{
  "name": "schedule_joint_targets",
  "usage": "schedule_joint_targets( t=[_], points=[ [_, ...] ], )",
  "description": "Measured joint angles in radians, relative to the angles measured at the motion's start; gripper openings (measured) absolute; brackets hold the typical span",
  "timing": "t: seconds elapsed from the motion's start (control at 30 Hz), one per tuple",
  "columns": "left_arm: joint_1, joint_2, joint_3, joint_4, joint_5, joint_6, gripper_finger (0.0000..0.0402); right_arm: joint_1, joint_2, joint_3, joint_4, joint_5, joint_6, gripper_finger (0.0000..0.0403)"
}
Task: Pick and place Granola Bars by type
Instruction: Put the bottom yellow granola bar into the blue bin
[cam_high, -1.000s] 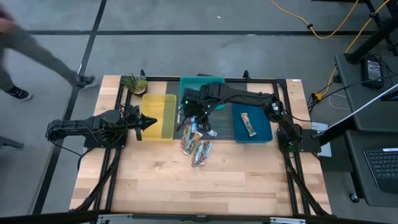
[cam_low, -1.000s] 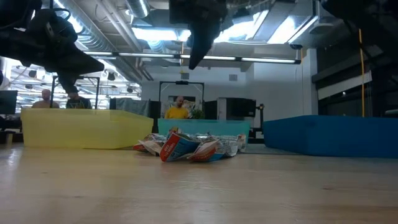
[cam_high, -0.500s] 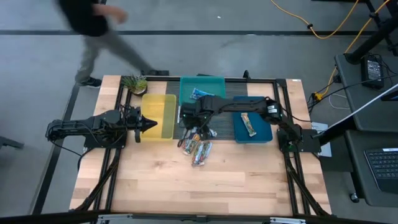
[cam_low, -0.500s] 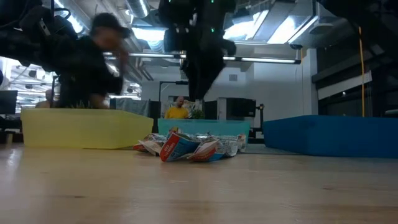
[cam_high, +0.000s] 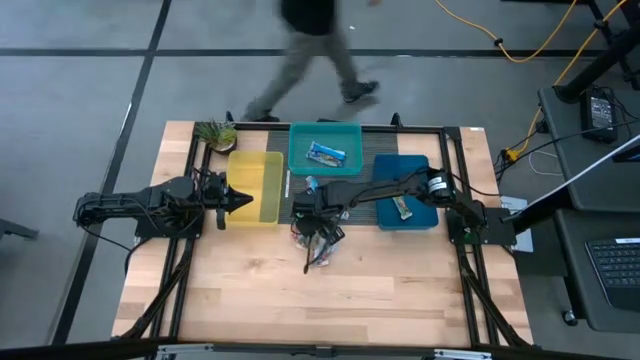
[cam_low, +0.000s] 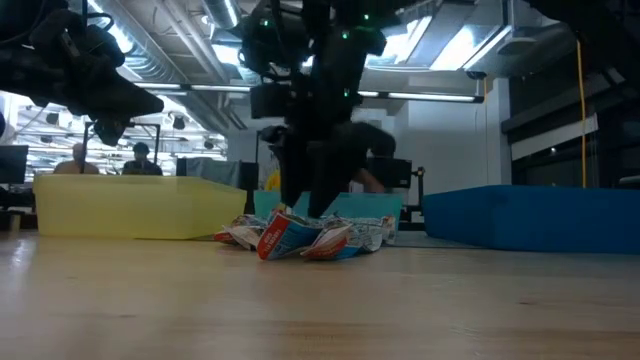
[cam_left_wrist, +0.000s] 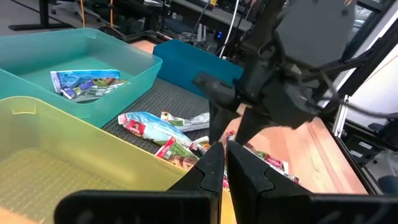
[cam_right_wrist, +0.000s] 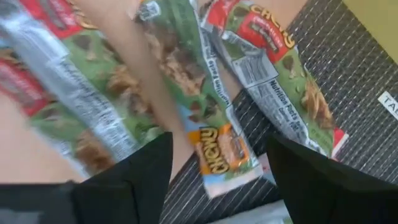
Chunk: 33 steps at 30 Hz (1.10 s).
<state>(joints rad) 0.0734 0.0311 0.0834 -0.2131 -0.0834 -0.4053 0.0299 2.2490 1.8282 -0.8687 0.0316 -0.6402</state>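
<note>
Several granola bars lie in a loose pile (cam_high: 316, 238) on the table in front of the bins, with green, red and silver wrappers (cam_left_wrist: 163, 132); in the low view the pile (cam_low: 300, 236) is crumpled. One blue-white bar (cam_high: 327, 153) lies in the teal bin and one tan bar (cam_high: 403, 207) in the blue bin. My right gripper (cam_right_wrist: 224, 180) is open, pointing down over the pile, its fingers either side of a bar's orange-labelled end (cam_right_wrist: 219, 155); it also shows in the low view (cam_low: 305, 200). My left gripper (cam_left_wrist: 224, 168) is shut and waits above the yellow bin's left side (cam_high: 236, 200). My right gripper comes at the pile from above with its fingers (cam_right_wrist: 127, 180) spread over a green-wrapped bar's end (cam_right_wrist: 219, 155). Whether the fingertips touch the wrappers, I cannot tell.
Three bins stand at the far side: yellow (cam_high: 255, 185), teal (cam_high: 295, 160) and blue (cam_high: 425, 215). A dark ribbed mat (cam_high: 360, 212) lies under the pile's far part. A small plant (cam_high: 215, 132) sits at the far left corner. A person (cam_high: 310, 40) walks past the far edge.
My right gripper has moved from over the teal bin toward the near edge and come down onto the pile. The blue-white bar now shows in the teal bin. A person has walked along the far edge from left to right.
</note>
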Motion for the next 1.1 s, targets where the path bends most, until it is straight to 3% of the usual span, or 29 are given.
schedule_joint_targets(
  t=[0.6, 0.97, 1.1],
  points=[
    [0.000, 0.000, 0.000, 0.000, 0.000, -0.044, 0.0013, -0.001, -0.007, -0.146, 0.140, 0.000, -0.008, 0.0235],
    [0.000, 0.000, 0.000, 0.000, 0.000, -0.045, 0.0013, 0.000, -0.003, -0.142, 0.166, -0.003, 0.015, 0.0091],
    [0.000, 0.000, 0.000, 0.000, 0.000, -0.053, 0.0013, -0.002, -0.002, -0.071, 0.108, 0.054, 0.069, 0.0062]
  ],
)
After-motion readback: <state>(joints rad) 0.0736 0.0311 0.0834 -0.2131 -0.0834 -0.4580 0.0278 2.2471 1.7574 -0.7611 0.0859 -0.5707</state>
